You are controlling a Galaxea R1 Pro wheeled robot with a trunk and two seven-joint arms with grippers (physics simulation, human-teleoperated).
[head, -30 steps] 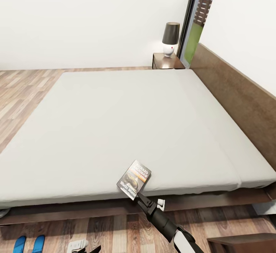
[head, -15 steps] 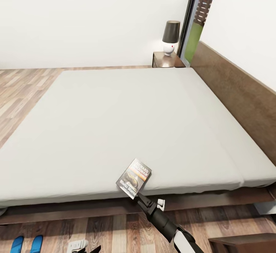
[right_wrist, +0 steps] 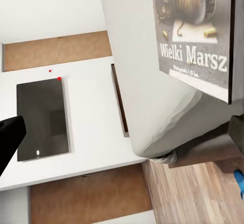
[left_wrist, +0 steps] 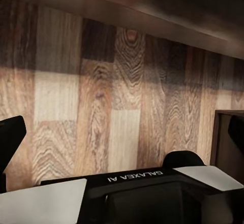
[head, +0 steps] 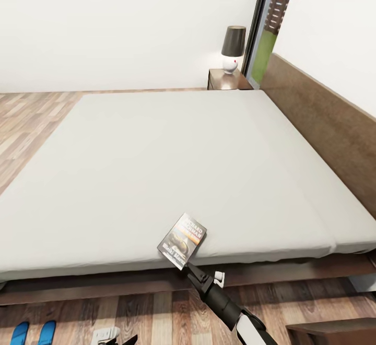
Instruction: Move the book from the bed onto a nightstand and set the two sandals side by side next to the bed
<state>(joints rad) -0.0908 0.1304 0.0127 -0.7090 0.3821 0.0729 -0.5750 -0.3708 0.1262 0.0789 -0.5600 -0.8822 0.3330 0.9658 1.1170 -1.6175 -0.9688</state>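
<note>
Head view: R gripper (head: 186, 265) reaches up from below, fingers open wide by the book (head: 182, 233) at its near corner. Book sits just past the fingertips, tilted, over the near edge of the bed (head: 156, 162). Cover text mostly blurred; "RICHARD" and "BACHMAN" barely legible at the top, orange band under it. L gripper (head: 117, 338) low, near the floor (head: 146, 308); only the tips show, so can't tell how far they're spread. Sandals (head: 34, 331) lie side by side on the planks, well off to the outer side of the L fingers. Far beyond the R fingertips, across the mattress: nightstand (head: 225, 80) w/ a lamp (head: 232, 48), by the headboard (head: 324, 126).

L wrist view: dark fingertip (left_wrist: 10, 137) at one edge, another at the opposite edge, wide apart, nothing between them but plank floor. "GALAXEA AI" printed on the body behind the fingers, seen upside down. Dark bed frame (left_wrist: 152, 0) beyond the tips.

R wrist view: book cover close up just ahead of the fingers, reads "Wielki Marsz" under a boot picture. One black fingertip (right_wrist: 9, 135) shows at one edge. Mattress edge sits under the book.
</note>
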